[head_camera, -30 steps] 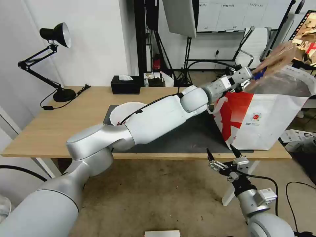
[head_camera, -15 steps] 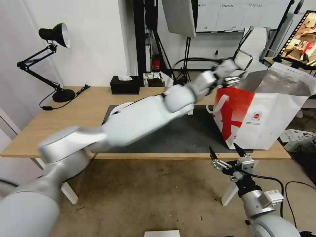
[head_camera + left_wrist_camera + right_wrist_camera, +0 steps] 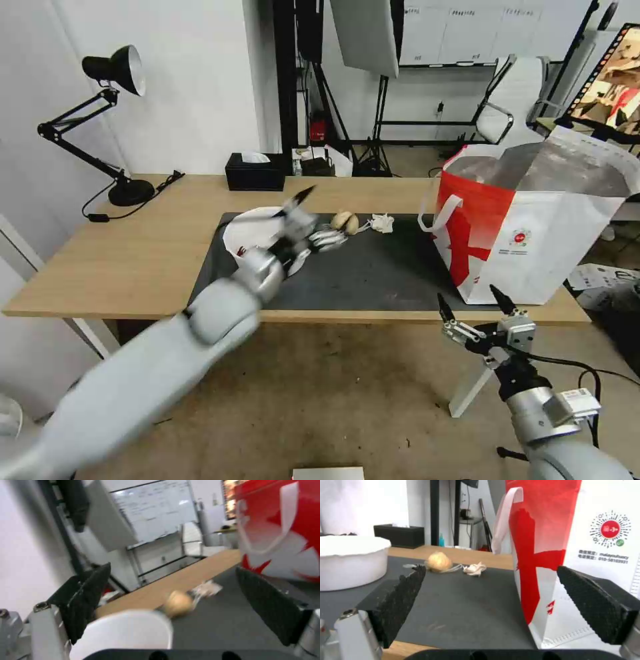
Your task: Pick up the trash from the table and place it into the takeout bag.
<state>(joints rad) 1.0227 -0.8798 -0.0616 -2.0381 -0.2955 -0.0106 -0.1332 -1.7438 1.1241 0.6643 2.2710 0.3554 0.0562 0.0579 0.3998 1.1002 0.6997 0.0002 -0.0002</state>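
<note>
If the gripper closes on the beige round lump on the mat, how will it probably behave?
The beige round lump looks rounded, so it may roll on the dark mat if nudged. A thin clear strip trails from it toward the crumpled napkin and might drag along. Its weight cannot be judged.

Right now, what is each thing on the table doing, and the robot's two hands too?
takeout bag: upright, mouth open.
white bowl: upright on the mat.
beige lump: lying on the mat.
crumpled napkin: lying beside the lump.
black tissue box: tissue sticking out.
left gripper: open, empty, over the bowl.
right gripper: open, empty, above the table's front edge.
</note>
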